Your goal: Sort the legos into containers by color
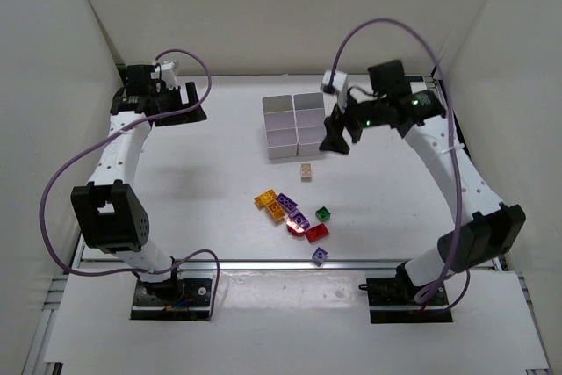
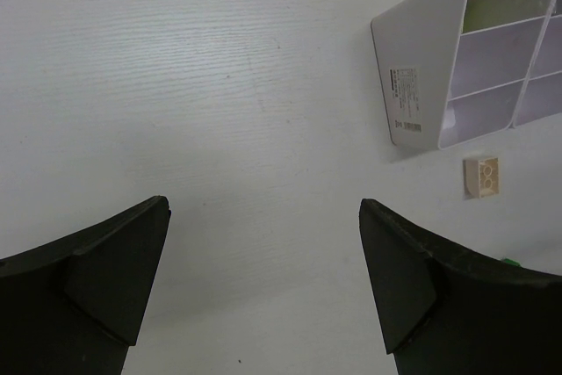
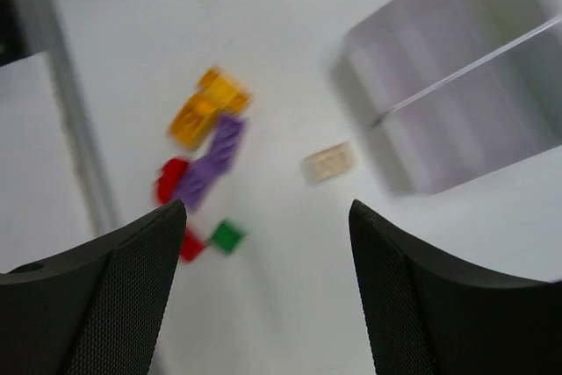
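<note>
White thin-walled block of 6 square bins (image 1: 279, 152): far centre of the table. Sticker label (image 2: 408, 98) on 1 outer wall, print too small to read.
Small glossy studded bricks (image 1: 294, 217): orange, purple, red and green, loose in a cluster nearer the arm bases. 1 tan brick (image 2: 482, 176) lies just beside the bins.
Surface: white, faintly grained tabletop (image 1: 202, 182), white walls around.
Left gripper (image 2: 263, 208): far left, over bare table, jaws spread, empty.
Right gripper (image 1: 336, 140): tilted down beside the bins, jaws spread, empty.
</note>
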